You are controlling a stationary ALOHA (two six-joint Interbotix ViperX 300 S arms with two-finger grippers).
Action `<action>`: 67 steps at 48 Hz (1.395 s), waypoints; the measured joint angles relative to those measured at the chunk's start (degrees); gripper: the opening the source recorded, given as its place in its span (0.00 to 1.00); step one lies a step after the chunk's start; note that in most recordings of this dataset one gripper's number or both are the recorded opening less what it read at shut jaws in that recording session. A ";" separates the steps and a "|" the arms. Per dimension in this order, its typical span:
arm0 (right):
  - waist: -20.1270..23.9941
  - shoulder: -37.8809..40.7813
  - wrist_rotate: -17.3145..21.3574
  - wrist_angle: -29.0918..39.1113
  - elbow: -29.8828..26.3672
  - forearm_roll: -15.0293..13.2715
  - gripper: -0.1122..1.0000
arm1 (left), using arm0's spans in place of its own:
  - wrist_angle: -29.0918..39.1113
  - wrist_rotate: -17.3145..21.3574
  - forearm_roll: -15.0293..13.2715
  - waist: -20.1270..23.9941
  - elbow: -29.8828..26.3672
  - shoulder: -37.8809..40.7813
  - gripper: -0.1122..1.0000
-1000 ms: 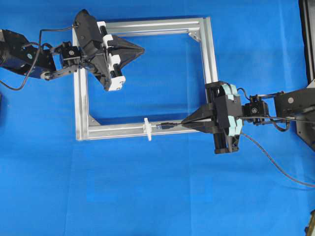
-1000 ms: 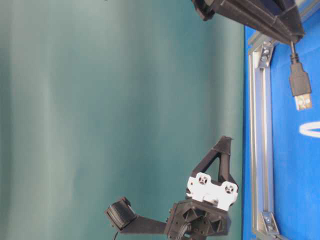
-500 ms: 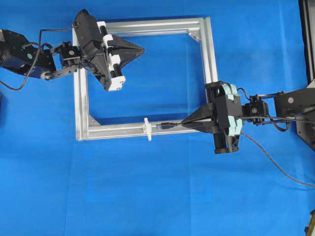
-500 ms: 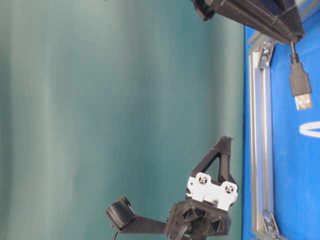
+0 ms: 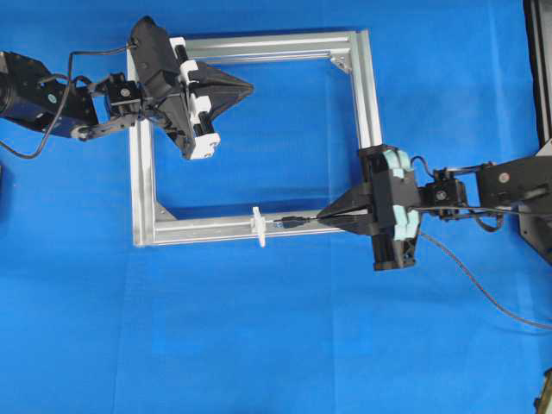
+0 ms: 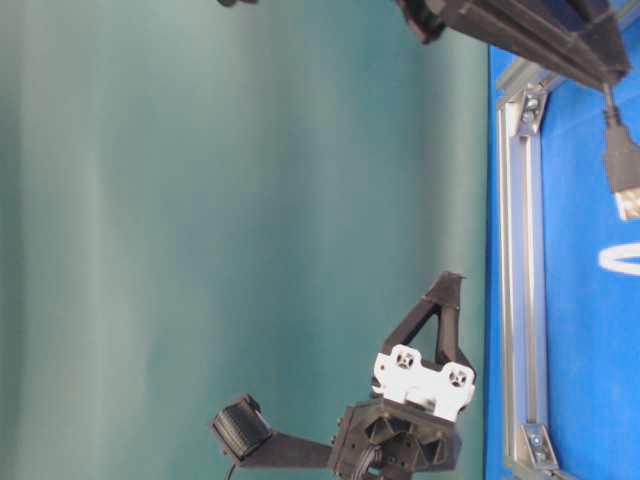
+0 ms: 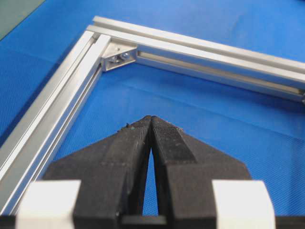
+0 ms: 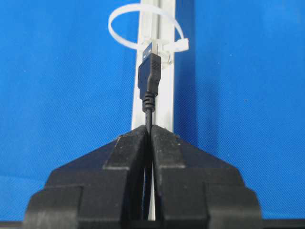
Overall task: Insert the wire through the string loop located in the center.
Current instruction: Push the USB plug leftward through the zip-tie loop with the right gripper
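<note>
My right gripper is shut on the wire, a thin black cable ending in a dark USB plug with a metal tip. The plug points left along the frame's lower bar, its tip just short of the string loop. In the right wrist view the white loop stands upright on the bar right ahead of the plug tip. The plug also shows in the table-level view, with the loop below it. My left gripper is shut and empty inside the frame's upper left.
The silver aluminium frame lies on the blue cloth, with corner brackets inside its corners. The wire trails off to the lower right behind my right arm. A dark stand edges the right side.
My right gripper has moved a little down with the wire, keeping the plug tip just short of the loop. The left arm has not moved.
</note>
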 measured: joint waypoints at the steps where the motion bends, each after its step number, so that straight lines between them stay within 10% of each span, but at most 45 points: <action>1: -0.09 0.44 0.00 -0.18 -0.18 0.00 0.08 | -0.09 0.00 0.00 -0.09 -0.09 0.00 0.10; 67: -0.09 11.95 0.00 -1.14 -13.10 0.00 0.08 | -0.18 0.00 0.00 0.00 0.00 0.00 0.10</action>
